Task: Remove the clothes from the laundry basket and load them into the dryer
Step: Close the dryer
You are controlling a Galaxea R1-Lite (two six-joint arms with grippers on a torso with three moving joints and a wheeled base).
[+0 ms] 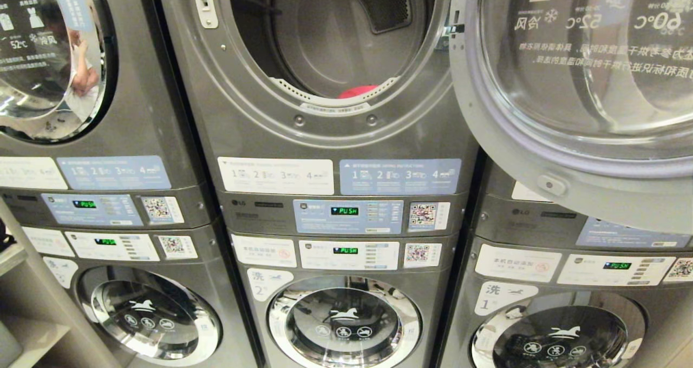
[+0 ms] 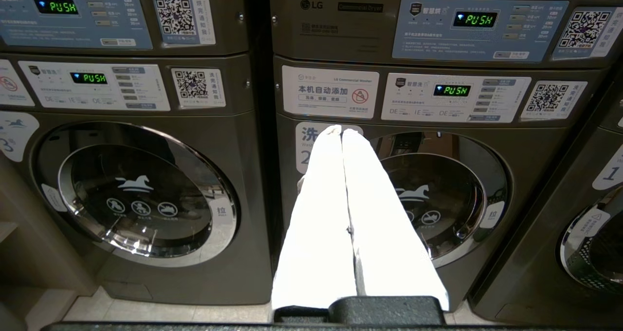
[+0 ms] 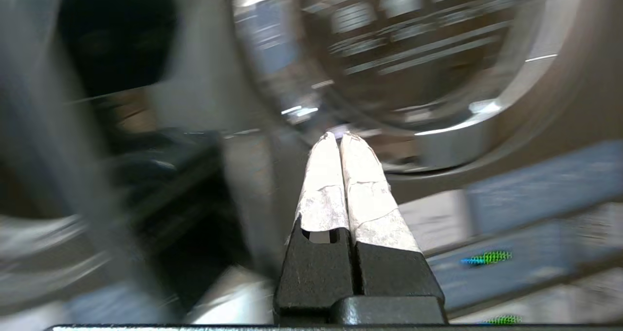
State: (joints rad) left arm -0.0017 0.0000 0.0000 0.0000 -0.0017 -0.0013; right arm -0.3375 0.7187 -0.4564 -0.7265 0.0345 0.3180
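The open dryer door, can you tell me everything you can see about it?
The dryer door is round, with a thick grey rim and a big clear bulging window. It is swung wide open to the right of the dryer's opening, hanging in front of the next machine. White writing shows backwards through the window. A small latch sits low on the rim. Nothing grips it.

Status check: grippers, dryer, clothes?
Left gripper shut, empty, parked low. Right gripper shut, empty. Dryer door open, red garment inside. Nothing blocking.
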